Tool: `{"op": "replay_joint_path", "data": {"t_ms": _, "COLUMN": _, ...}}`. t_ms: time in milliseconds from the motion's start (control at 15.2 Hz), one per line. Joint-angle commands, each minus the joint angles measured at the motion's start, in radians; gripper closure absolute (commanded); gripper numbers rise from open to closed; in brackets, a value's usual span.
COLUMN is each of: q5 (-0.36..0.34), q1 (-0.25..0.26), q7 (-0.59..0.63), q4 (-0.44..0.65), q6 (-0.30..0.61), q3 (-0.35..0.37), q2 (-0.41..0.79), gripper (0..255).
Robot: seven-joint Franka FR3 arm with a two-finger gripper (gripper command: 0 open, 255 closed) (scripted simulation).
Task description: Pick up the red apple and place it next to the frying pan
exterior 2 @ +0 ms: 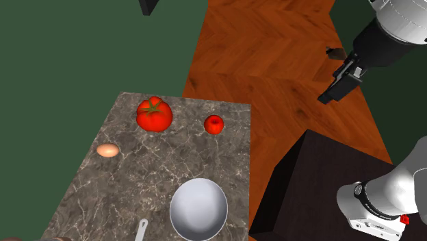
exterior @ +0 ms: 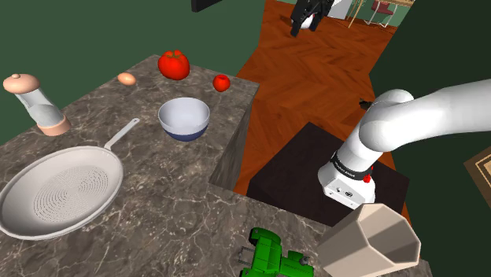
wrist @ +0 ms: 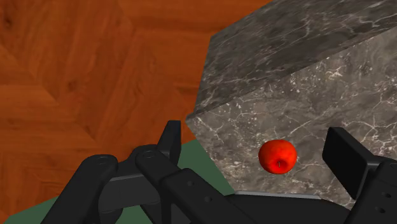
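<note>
The gripper point(wrist: 254, 137) has its jaws spread wide, and they pinch nothing. In the wrist view the apple point(wrist: 277, 156) lies between the two fingers point(wrist: 168, 143), closer to one of them and touching neither. It rests on the stone counter point(wrist: 305, 57), near a corner of it.

The second exterior view adds this: the jaws hang over the wooden floor point(exterior 2: 274, 48), off to the side of the counter and well apart from the apple. Beyond the apple, farther from the jaws, there are a tomato point(exterior 2: 154, 114), an egg point(exterior 2: 107, 150) and a bowl point(exterior 2: 198, 209).

The shoulder view adds the frying pan point(exterior: 59, 189), which lies beyond the bowl as seen from the jaws, with a grinder point(exterior: 35, 102) near it. It also gives a green toy tractor point(exterior: 271, 253) and a beige cup point(exterior: 370, 240), both well apart from the jaws.

By count: one apple, one tomato, one egg, one bowl, one frying pan, one grinder, one toy tractor, one cup.
</note>
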Motion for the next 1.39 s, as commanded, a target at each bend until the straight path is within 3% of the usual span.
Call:
{"op": "replay_joint_path", "data": {"t_ms": 0, "q5": 0.000, "q1": 0.000, "q7": 0.000, "q4": 0.000, "q6": 0.000, "q3": 0.000, "q2": 0.000, "gripper": 0}}
{"op": "replay_joint_path", "data": {"t_ms": 660, "q5": -0.018, "q1": 0.025, "q7": -0.009, "q4": 0.043, "q6": 0.267, "q3": 0.031, "q2": 0.338, "gripper": 0}}
{"op": "replay_joint_path", "data": {"t_ms": 1320, "q5": -0.067, "q1": 0.041, "q7": -0.002, "q4": 0.211, "q6": 0.446, "q3": 0.067, "q2": 0.716, "gripper": 0}}
